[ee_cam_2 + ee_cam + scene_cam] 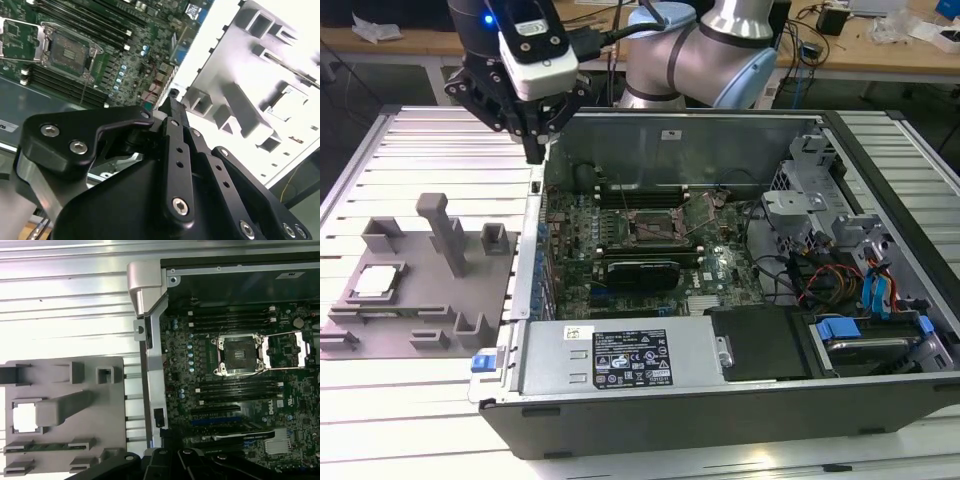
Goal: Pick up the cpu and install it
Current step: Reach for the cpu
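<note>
**Jaws closed over the case wall, cpu in its tray**

My arm [720, 50] reached in from the back of the scene and bent at the wrist, so my jaws pointed straight down. They were pressed together and gripped nothing. My fingertips [533, 150] hung over the wall of the open computer case [720, 385] on the side facing the grey tray [425, 262], near the case's back corner. I could not tell whether they touched that wall.

There was one cpu [375, 281]. It lay flat in a recess of the tray, well apart from me, and its pale top also showed in both wrist views [23, 418] [287, 102]. There was one tray and one case. Inside the case lay one green board [620, 215], with its one socket [239, 355] standing open.

The surface [420, 420] was ribbed silvery metal. The tray sat on the exterior view's left and the case beside it. Behind them stood wooden benches [880, 50] strewn with cables.
</note>
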Robot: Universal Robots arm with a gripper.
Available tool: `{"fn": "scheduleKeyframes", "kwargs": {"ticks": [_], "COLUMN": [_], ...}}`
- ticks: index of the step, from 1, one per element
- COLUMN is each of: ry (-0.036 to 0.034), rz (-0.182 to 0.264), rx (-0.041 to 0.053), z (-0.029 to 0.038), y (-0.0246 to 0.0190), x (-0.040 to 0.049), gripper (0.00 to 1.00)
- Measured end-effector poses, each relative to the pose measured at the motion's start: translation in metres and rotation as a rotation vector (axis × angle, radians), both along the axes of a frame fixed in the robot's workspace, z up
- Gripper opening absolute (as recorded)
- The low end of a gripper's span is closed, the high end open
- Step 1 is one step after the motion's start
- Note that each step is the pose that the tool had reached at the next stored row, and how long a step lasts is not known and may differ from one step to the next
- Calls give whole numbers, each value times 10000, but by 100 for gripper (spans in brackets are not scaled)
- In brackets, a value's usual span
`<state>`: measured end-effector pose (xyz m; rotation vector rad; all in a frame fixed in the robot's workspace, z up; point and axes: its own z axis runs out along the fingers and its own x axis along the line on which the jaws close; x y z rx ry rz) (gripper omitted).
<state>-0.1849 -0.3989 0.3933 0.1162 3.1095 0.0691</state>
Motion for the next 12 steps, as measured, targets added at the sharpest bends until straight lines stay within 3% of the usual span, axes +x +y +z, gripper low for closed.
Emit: {"fn": "scheduleKeyframes", "kwargs": {"ticks": [12], "ry": [-10], "rz": [0], "rx": [1], "z": [0], "y": [0], "x": [-236], "gripper": [11]}}
